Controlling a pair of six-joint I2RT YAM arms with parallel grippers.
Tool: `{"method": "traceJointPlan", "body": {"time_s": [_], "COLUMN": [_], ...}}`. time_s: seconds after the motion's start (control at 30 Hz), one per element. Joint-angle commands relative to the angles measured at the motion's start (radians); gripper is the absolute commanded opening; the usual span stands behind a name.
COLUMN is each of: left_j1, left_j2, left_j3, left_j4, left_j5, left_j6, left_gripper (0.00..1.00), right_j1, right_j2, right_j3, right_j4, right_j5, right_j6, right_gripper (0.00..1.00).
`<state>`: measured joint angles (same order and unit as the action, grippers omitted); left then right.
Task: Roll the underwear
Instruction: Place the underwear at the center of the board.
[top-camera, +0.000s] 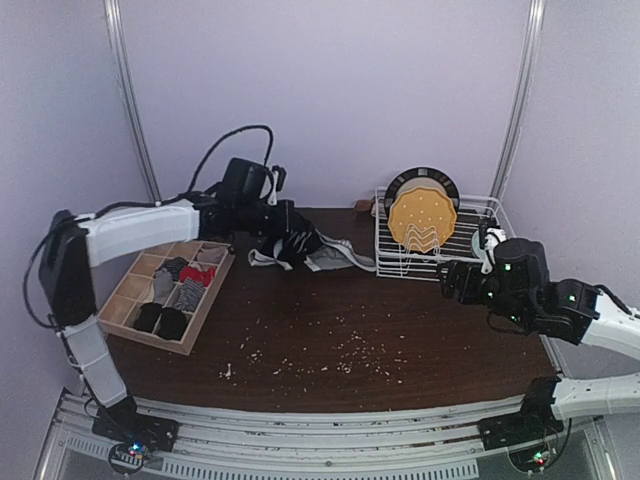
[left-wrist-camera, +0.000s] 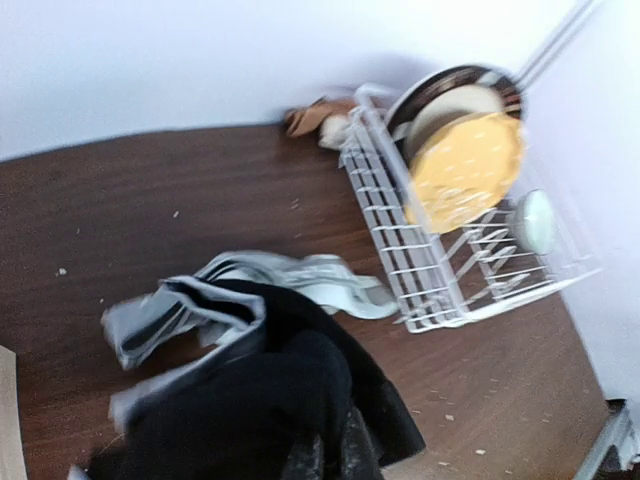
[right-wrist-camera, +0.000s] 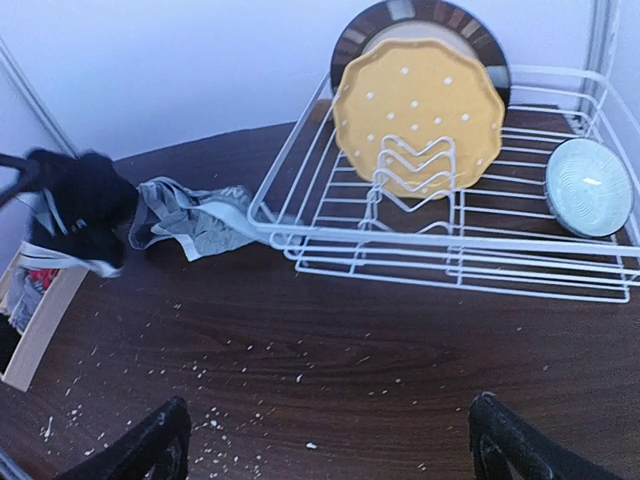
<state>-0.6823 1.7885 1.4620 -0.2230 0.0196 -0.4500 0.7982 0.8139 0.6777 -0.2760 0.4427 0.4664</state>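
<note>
Black cloth bunches at the tip of the left gripper (top-camera: 283, 232) in the top view, at about 11 o'clock on the table (top-camera: 330, 310). Its jaws are pressed together on the black briefs (top-camera: 298, 246), and the cloth covers the fingertips. Grey briefs (top-camera: 335, 256) lie crumpled just beside them, toward 3 o'clock. The right gripper (top-camera: 452, 281) hangs at 3 o'clock, spread wide and holding nothing. A white dish rack (top-camera: 400, 262) with a yellow plate (top-camera: 422, 220) stands at 2 o'clock, and a wooden tray (top-camera: 160, 340) of folded items sits at 9 o'clock. Crumbs (top-camera: 350, 350) dot the dark wood, and pale walls close in the back and sides.

The left wrist view is blurred. The black briefs (left-wrist-camera: 270, 400) fill 6 o'clock and hide the fingers. The grey briefs (left-wrist-camera: 320, 280) lie behind them. A brown thing (left-wrist-camera: 315, 118) at 12 o'clock is too blurred to name.

In the right wrist view only the gripper's two dark fingertips (right-wrist-camera: 160, 445) show, at 7 and 5 o'clock. The black briefs (right-wrist-camera: 80, 200) sit at 9 o'clock, with the tray (right-wrist-camera: 40, 330) cut off by the frame edge below them. A pale bowl (right-wrist-camera: 590, 185) stands on edge in the rack at 3 o'clock.
</note>
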Motion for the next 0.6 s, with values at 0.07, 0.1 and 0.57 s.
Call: {"method": "traceJointPlan", "body": {"time_s": [0.07,0.1,0.57], "left_j1": [-0.129,-0.145,-0.238], "left_j2": [-0.322,-0.374,-0.64], "left_j3": [-0.298,-0.348,-0.624], "left_j4": [-0.038,-0.042,-0.041], "left_j5": [0.062,0.065,0.118], "left_j6": [0.028,0.023,-0.066], "left_gripper": [0.0,0.0,0.0], "right_j1": [0.019,0.039,0.257], "right_j2": [0.143,0.18,0.495], "right_j3": [-0.013,-0.002,0.071], "right_j4": [0.094,0.112,0.377], "right_j5": [-0.29,-0.305,-0.362], "right_j6": [0.014,0.017,0.133], "right_gripper": [0.9,0.89,0.87]}}
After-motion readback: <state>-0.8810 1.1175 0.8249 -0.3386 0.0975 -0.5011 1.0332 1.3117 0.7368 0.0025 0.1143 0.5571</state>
